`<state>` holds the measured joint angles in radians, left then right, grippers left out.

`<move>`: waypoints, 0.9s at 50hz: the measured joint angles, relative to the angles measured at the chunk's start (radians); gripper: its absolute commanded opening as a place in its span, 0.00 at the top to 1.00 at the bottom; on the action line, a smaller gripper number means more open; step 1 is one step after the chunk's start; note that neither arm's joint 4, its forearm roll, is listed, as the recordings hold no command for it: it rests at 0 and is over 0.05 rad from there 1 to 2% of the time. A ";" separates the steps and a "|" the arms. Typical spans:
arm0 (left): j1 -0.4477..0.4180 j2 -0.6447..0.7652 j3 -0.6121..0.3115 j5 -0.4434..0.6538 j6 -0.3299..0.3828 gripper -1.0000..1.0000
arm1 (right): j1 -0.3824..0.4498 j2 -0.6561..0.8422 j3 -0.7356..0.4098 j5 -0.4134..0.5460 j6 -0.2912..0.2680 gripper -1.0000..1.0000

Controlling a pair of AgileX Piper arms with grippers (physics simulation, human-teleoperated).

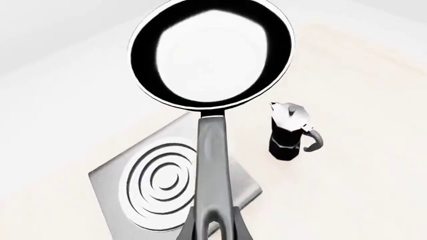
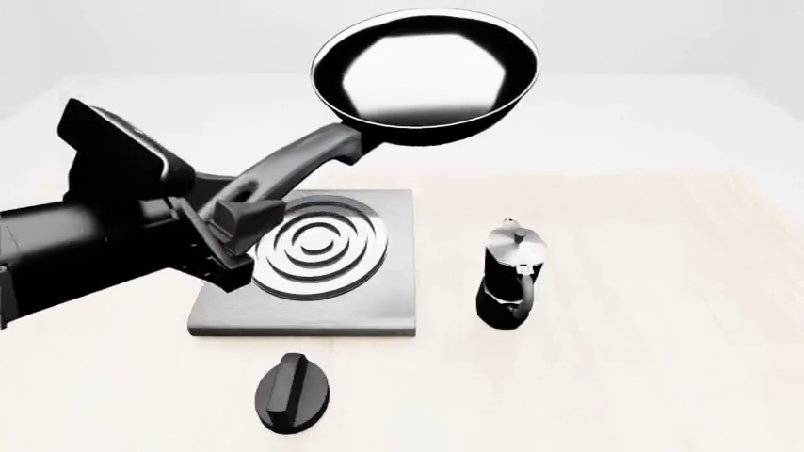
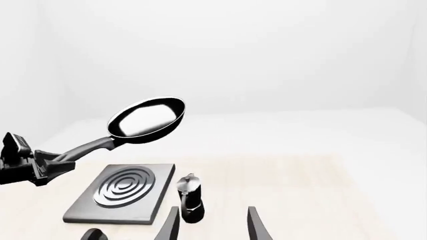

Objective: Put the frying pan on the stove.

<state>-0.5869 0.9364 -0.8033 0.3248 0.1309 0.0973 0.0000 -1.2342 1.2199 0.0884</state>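
Note:
My left gripper [image 2: 239,224] is shut on the end of the frying pan's long dark handle [image 2: 296,160]. It holds the round black frying pan [image 2: 425,75] tilted up in the air, above and beyond the far edge of the stove [image 2: 390,297]. The stove is a flat grey plate with silver rings lying on the table. In the left wrist view the pan [image 1: 212,52] is at the top middle of the picture, with the stove [image 1: 110,176] under its handle. In the right wrist view the pan [image 3: 148,119] hangs over the stove [image 3: 80,212]. My right gripper [image 3: 212,227] is open and empty, well back from both.
A small black and silver moka pot [image 2: 509,275] stands on the table just right of the stove. A black oval knob [image 2: 293,391] lies in front of the stove, near the table's front edge. My left arm [image 2: 88,226] reaches in from the left.

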 measured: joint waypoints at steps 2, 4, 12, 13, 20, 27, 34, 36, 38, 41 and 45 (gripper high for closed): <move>0.005 -0.022 0.019 0.002 -0.003 1.00 | 0.000 0.000 0.000 0.000 0.000 0.00; 0.008 -0.045 0.038 0.007 -0.005 1.00 | 0.000 0.000 0.001 0.000 0.000 0.00; 0.025 -0.131 0.101 0.032 -0.010 1.00 | 0.000 0.000 0.002 0.000 -0.001 0.00; 0.028 -0.142 0.107 0.035 -0.011 1.00 | 0.000 0.000 0.002 0.000 -0.001 0.00; 0.044 -0.215 0.153 0.065 -0.015 1.00 | 0.000 0.000 0.003 0.000 -0.001 0.00; 0.062 -0.281 0.195 0.093 -0.022 1.00 | 0.000 0.000 0.004 0.000 -0.001 0.00; 0.076 -0.343 0.233 0.123 -0.030 1.00 | 0.001 0.000 0.005 0.000 -0.001 0.00; 0.080 -0.362 0.243 0.131 -0.033 1.00 | 0.001 0.000 0.006 0.000 -0.001 0.00; 0.083 -0.378 0.255 0.137 -0.035 1.00 | 0.001 0.000 0.006 0.000 -0.001 0.00; 0.090 -0.400 0.273 0.145 -0.039 1.00 | 0.001 0.000 0.006 0.000 -0.002 0.00; 0.097 -0.425 0.294 0.153 -0.043 1.00 | 0.002 0.000 0.007 0.000 -0.002 0.00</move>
<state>-0.4903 0.5113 -0.5093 0.4781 0.0879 0.0990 0.0000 -1.2276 1.2199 0.0863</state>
